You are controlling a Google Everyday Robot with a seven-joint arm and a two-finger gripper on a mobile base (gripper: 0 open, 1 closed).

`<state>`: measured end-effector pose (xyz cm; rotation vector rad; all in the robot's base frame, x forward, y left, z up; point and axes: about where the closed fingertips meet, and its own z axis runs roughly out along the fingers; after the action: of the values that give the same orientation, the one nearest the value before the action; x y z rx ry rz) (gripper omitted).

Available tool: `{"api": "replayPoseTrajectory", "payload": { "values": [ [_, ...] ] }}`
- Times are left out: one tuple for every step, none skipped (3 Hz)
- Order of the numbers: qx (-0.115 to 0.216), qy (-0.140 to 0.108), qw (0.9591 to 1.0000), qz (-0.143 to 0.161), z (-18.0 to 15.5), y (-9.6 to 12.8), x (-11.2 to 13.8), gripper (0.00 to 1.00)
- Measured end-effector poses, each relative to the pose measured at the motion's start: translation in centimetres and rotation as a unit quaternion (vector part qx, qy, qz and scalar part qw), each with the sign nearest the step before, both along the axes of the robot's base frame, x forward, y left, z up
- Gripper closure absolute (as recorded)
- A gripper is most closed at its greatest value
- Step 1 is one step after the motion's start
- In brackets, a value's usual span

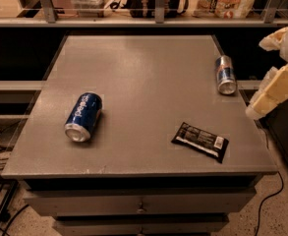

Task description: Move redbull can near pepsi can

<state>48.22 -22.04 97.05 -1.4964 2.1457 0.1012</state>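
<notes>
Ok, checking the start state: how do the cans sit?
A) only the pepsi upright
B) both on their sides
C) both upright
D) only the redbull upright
B: the pepsi can and redbull can both lie on their sides on the table; the gripper is beside the table's right edge, touching neither.

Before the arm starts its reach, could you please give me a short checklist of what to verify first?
1. redbull can in view, lying on its side near the right edge of the table: ok.
2. pepsi can in view, on its side at the left: ok.
3. Cans near each other: not ok, far apart.
4. tool clear of both cans, beyond the table's right edge: ok.
5. black packet off the straight path between the cans: ok.
6. Tool ready to grasp: ok, open.
</notes>
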Motion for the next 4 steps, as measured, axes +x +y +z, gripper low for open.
{"api": "replayPoseTrajectory", "payload": {
  "values": [
    [0.029, -0.005, 0.9994, -0.016, -0.6, 0.1, 1.9, 0.00],
    [0.029, -0.005, 0.9994, -0.016, -0.6, 0.1, 1.9, 0.00],
    [0.033, 0.006, 0.9990, -0.029, -1.4, 0.0, 2.4, 0.00],
    [0.076, 0.002, 0.9950, -0.066, -1.8, -0.1, 4.8, 0.00]
  ]
}}
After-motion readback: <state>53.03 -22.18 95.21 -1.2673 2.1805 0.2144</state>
